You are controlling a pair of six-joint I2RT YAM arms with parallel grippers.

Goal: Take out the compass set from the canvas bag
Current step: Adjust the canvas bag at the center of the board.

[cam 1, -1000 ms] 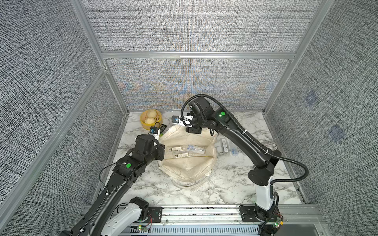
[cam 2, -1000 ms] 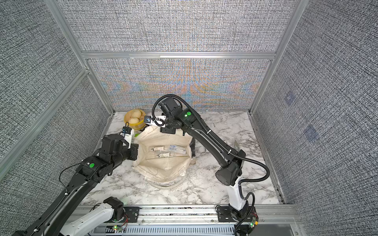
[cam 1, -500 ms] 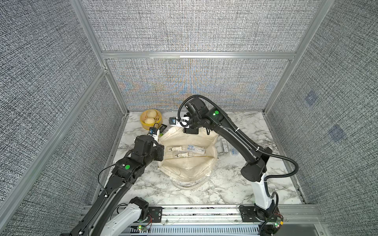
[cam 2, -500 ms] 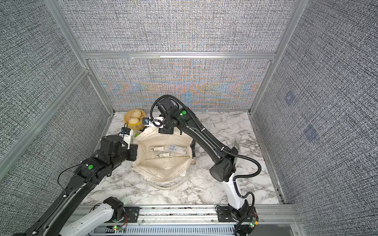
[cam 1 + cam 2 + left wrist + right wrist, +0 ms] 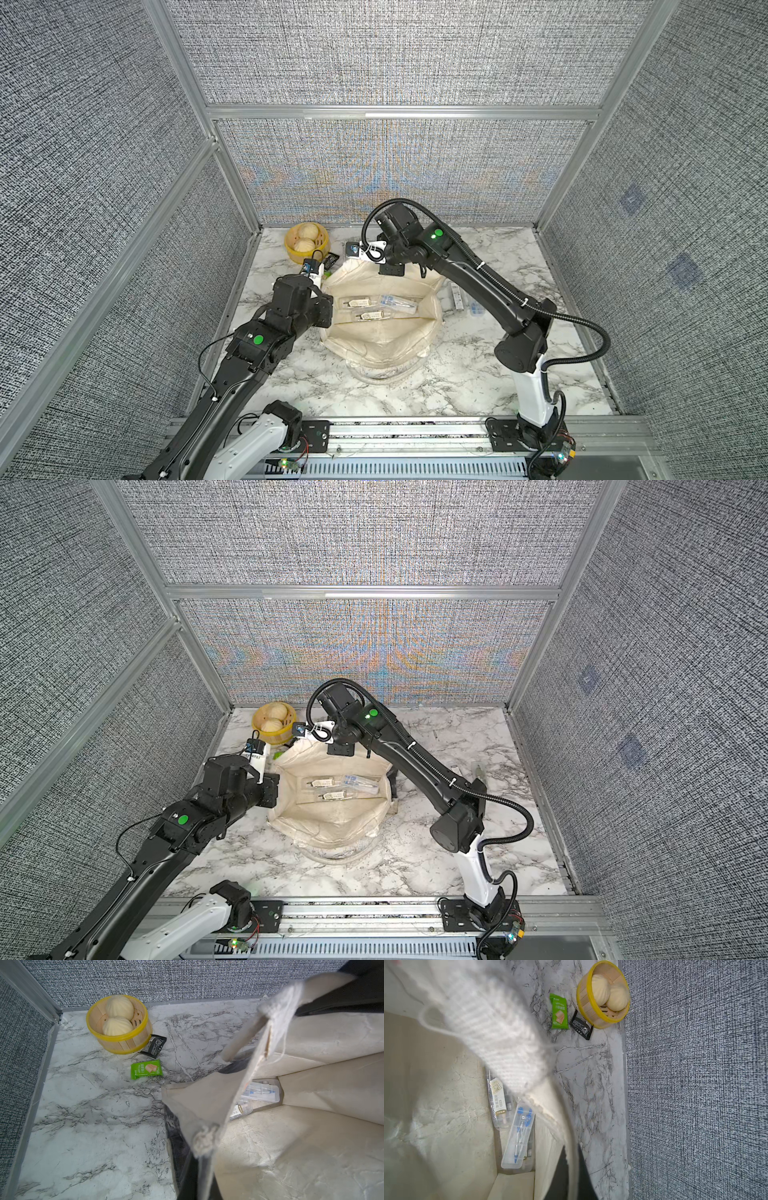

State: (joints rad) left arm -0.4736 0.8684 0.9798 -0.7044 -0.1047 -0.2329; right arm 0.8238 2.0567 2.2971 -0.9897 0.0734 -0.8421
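The cream canvas bag (image 5: 382, 336) (image 5: 332, 818) lies open mid-table in both top views. On its floor rests the compass set (image 5: 397, 303) (image 5: 359, 783), a clear case with blue parts, also seen in the right wrist view (image 5: 519, 1134) and the left wrist view (image 5: 259, 1093). Two clear packs with beige labels (image 5: 359, 309) lie beside it. My left gripper (image 5: 327, 302) (image 5: 204, 1167) is shut on the bag's left rim. My right gripper (image 5: 388, 272) (image 5: 572, 1147) is shut on the far rim, with cloth between its fingers.
A yellow basket (image 5: 291, 253) holding two buns stands at the back left corner. A green snack packet (image 5: 146, 1069) and a black packet (image 5: 153, 1046) lie between it and the bag. Small packaged items (image 5: 456, 299) lie right of the bag. Mesh walls close three sides.
My right gripper shifted a little left along the bag's far rim and closed on it. The left gripper has kept its hold on the left rim.
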